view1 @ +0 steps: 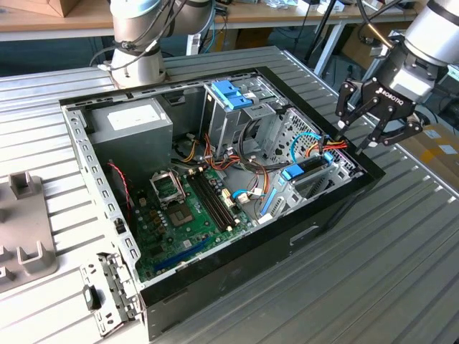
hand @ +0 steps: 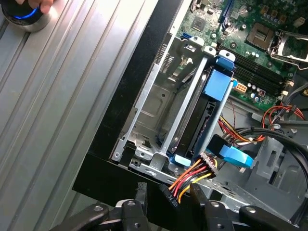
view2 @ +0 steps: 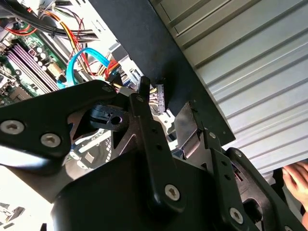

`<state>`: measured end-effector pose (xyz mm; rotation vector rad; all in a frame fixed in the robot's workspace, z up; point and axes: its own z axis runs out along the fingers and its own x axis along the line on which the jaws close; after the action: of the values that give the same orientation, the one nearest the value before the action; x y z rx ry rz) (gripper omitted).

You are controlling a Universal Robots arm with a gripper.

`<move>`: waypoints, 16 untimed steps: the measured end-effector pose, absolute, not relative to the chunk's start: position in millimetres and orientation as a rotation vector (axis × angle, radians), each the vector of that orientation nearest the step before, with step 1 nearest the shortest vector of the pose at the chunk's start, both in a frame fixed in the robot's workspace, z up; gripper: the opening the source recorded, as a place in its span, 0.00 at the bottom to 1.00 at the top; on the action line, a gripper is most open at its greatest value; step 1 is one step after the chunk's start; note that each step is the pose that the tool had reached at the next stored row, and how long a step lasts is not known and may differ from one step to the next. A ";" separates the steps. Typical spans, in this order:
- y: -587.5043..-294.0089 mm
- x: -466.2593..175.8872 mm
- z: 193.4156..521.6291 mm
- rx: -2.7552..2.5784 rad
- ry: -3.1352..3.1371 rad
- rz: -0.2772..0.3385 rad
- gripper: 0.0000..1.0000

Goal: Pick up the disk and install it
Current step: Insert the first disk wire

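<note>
I'm hovering my end effector (view1: 374, 131) w/ fingers partly open, gripping nothing, over the open PC case (view1: 237, 258) corner at the exterior view's right. The disk (hand: 211, 108) is sitting on edge in the metal drive cage (hand: 159, 120) inside the case, its light-blue frame along the top, red/yellow/black power cable (hand: 192, 175) and blue data cable (hand: 236, 156) at its end. My fingertips (hand: 139, 195) are just beside that end in the first wrist view. Case is lying on the ribbed table (view1: 401, 265).
</note>
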<state>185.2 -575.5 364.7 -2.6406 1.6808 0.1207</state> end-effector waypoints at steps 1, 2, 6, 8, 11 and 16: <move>-575.5 185.2 364.7 -2.641 1.681 0.121 0.48; -575.5 185.2 364.6 -2.641 1.681 0.121 0.48; -575.5 185.2 364.5 -2.640 1.681 0.121 0.40; -575.5 185.2 364.5 -2.640 1.681 0.121 0.27; -575.5 185.2 364.6 -2.641 1.681 0.121 0.18; -575.5 185.2 364.4 -2.641 1.681 0.121 0.18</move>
<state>185.2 -575.5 364.4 -2.6405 1.6807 0.1207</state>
